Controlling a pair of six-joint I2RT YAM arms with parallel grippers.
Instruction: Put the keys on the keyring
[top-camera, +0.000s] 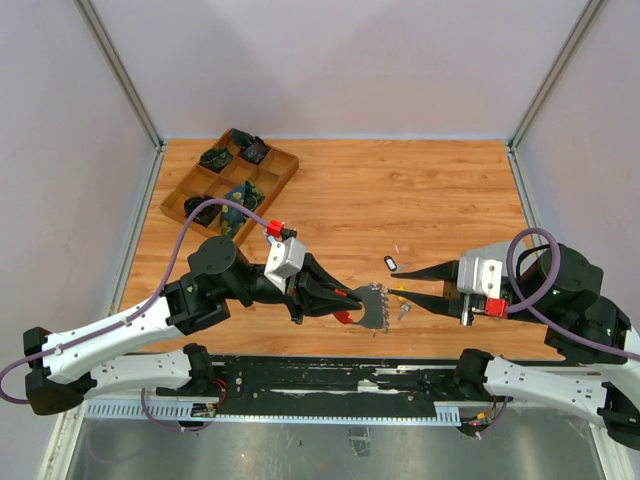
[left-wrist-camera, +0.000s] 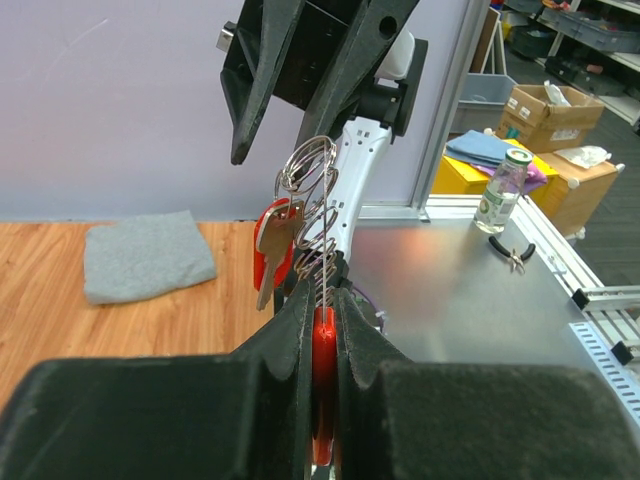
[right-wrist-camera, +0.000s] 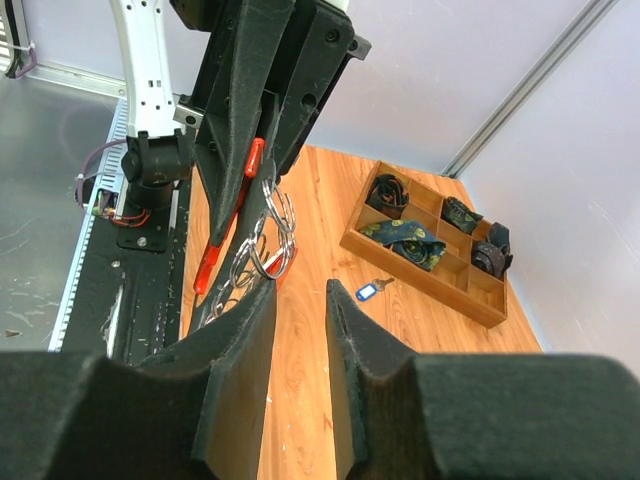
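Note:
My left gripper (top-camera: 345, 297) is shut on the curved red plastic part (left-wrist-camera: 322, 350) of the keyring (top-camera: 372, 306) and holds it above the table, its silver rings (left-wrist-camera: 305, 170) pointing at the right gripper. A red-headed key (left-wrist-camera: 270, 250) hangs from the rings. My right gripper (top-camera: 400, 285) is open and empty, its left fingertip (right-wrist-camera: 262, 292) close to the rings (right-wrist-camera: 270, 240). A yellow-headed key (top-camera: 400, 294) and a small silver key (top-camera: 405, 312) lie on the table below the right fingers. A key with a blue tag (right-wrist-camera: 368, 291) lies farther back.
A wooden compartment tray (top-camera: 290, 165) with dark items stands at the back left; it also shows in the right wrist view (right-wrist-camera: 420, 270). The black base rail (top-camera: 330, 375) runs along the near edge. Grey walls enclose the table.

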